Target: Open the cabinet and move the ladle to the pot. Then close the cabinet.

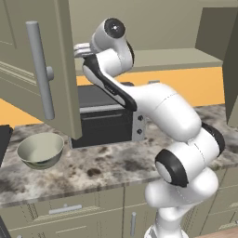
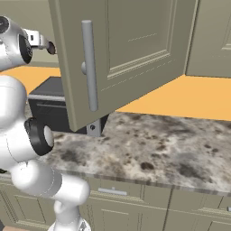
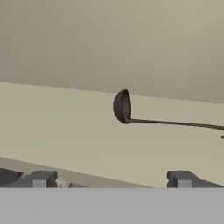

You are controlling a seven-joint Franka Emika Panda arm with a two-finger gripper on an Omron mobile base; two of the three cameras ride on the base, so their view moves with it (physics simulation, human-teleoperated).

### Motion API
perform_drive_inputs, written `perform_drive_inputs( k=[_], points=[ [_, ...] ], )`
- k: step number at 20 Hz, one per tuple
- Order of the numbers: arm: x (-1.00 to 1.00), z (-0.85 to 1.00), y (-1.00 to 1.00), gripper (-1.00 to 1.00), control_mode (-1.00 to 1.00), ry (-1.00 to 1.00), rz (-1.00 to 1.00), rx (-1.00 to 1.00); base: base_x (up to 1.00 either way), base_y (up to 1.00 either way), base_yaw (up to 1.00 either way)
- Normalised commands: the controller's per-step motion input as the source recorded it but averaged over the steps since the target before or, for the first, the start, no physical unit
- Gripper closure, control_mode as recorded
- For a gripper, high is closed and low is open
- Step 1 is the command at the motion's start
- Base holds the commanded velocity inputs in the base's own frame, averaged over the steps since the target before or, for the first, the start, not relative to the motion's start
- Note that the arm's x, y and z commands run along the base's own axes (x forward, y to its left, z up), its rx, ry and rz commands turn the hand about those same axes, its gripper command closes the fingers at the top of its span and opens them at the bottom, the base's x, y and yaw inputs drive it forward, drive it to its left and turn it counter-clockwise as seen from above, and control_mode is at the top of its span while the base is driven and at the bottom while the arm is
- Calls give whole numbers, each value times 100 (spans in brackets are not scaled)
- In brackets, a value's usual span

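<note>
My hand (image 3: 111, 178) is spread wide, holding nothing, reaching into the opened cabinet (image 1: 56, 69). The ladle (image 3: 123, 107) lies on its shelf (image 3: 57, 127), toward the back wall, handle trailing off sideways. I judge a shallow approach could nudge that thin handle away instead of pinching it.

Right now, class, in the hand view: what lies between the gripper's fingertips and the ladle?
Nothing: just bare beige cabinet shelf between the open gripper and the dark ladle, which lies on its side further in, handle running right.
</note>
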Motion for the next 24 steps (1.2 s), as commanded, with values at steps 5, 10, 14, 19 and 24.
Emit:
perform_drive_inputs(
  k=[5,10,14,19,24],
  points=[
    [41,0,0,-100,-100,0,-7,0,0,0,0],
    [47,0,0,-100,-100,1,-5,0,0,0,0],
    [43,-3,0,-100,-100,2,-4,0,0,0,0],
    [43,-9,0,-100,-100,4,-2,0,0,0,0],
    [39,-9,0,-100,-100,6,-2,0,0,0,0]
  ],
)
